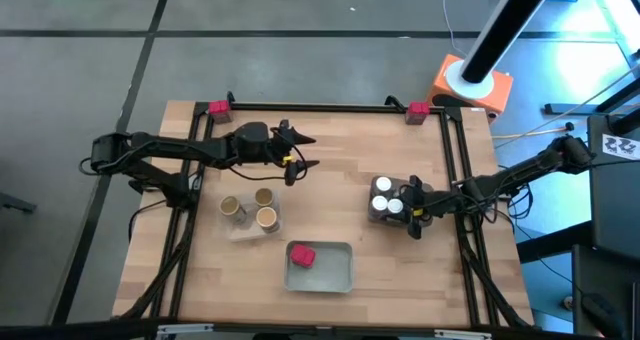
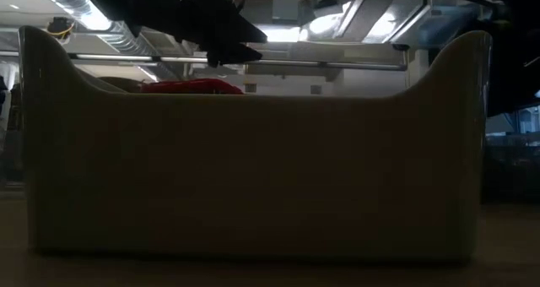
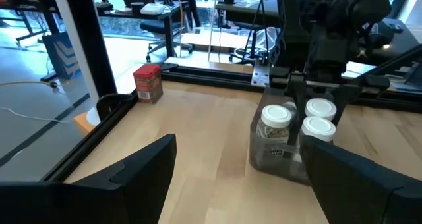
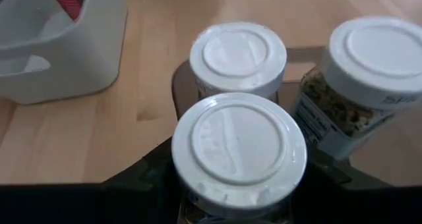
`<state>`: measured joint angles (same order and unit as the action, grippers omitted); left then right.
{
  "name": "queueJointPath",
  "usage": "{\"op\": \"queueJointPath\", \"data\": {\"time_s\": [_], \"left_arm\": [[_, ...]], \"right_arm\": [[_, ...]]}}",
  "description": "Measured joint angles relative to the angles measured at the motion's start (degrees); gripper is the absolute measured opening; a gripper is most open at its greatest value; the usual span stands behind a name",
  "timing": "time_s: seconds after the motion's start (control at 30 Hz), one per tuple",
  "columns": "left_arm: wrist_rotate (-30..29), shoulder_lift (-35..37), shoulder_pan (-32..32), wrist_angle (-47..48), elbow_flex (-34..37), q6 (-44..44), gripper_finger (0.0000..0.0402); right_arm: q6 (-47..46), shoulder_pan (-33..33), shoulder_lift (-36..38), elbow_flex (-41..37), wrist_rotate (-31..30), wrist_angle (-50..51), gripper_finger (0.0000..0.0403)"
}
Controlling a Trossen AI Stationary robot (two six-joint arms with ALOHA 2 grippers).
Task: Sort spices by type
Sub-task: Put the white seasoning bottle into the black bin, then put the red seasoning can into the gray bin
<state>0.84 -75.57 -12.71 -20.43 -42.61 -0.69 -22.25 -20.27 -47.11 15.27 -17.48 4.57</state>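
Note:
Three clear jars with white lids [image 1: 382, 185] stand in a clear tray [image 1: 375, 218] on the table's right. My right gripper [image 1: 405, 209] is at the tray from the right, shut on the jar nearest it [image 4: 239, 145]. Three jars with tan tops stand in a clear tray left of centre. Red-pink packets [image 1: 302, 254] lie in a white tray [image 1: 335, 270] near the front edge; their tops [image 2: 190, 86] show over its wall in the low view. My left gripper [image 1: 312, 152] hovers open over the far middle of the table, touching nothing. My right gripper holds the nearest clear jar by its body just below the white lid [image 4: 239, 145], one finger [image 4: 148, 168] on each side, slanting down from the table's right. The jar stands upright in the clear tray beside the other two [image 3: 321, 109]. The lid hides the contact itself.
Red blocks sit at the far corners [image 1: 218, 107] [image 1: 418, 109]. A black frame rail [image 1: 330, 107] edges the table. The white tray's wall [image 2: 253, 177] fills the low view. Bare wood lies between the trays and along the far side.

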Motion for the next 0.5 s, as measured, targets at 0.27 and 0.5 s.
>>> {"op": "queueJointPath", "data": {"time_s": [0.27,0.5], "left_arm": [[0.0,0.0,0.0,0.1,0.0,-0.5,0.031],[0.0,0.0,0.0,0.1,0.0,-0.6,0.031]], "right_arm": [[-0.2,0.0,0.0,-0.4,0.1,-0.4,0.0295],[0.1,0.0,0.0,2.3,0.1,0.5,0.0336]]}}
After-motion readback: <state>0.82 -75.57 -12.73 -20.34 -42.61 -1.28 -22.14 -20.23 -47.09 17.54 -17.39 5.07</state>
